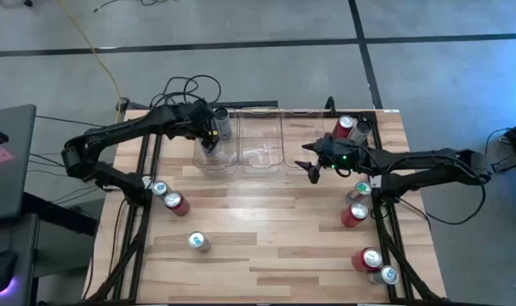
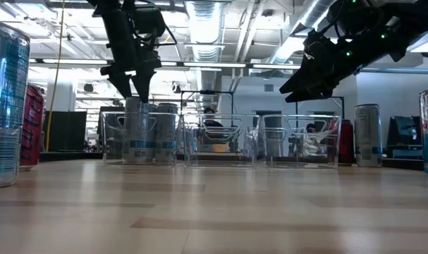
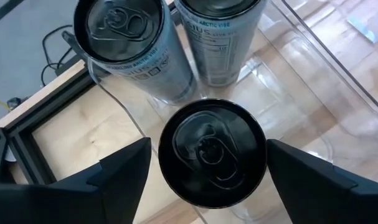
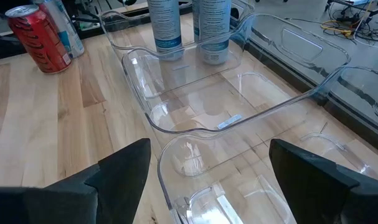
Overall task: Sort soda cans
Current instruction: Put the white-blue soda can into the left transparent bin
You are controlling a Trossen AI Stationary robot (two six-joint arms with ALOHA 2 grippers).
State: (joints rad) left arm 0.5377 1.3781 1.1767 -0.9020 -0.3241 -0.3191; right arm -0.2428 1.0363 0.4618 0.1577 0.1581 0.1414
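Wooden planks make up the table (image 1: 266,246), with three clear bins (image 1: 262,140) in a row at the far edge and concrete floor beyond. I have the left gripper (image 1: 208,140) over the leftmost bin (image 1: 213,155), its fingers spread on either side of a dark can (image 3: 212,153) standing upright in there, just in front of two silver-blue cans (image 3: 129,46). From the left wrist view the fingers look clear of the can's sides, though I can't be sure they aren't brushing it. I judge this as the drop-off step: the can is set down, the jaws are off it, and the next move calls for a straight lift so I don't tip it or its neighbours.

My right gripper (image 1: 315,167) hangs over the near edge of the bins toward the right, fingers spread wide and holding nothing. Loose cans wait on the table: a red can (image 1: 176,203) and two silver ones at near left, several more red and silver along the right edge, and a red one (image 1: 343,127) at far right. Once the left arm is clear, I'd send the right one for the nearest red can (image 1: 354,215) on its own side.
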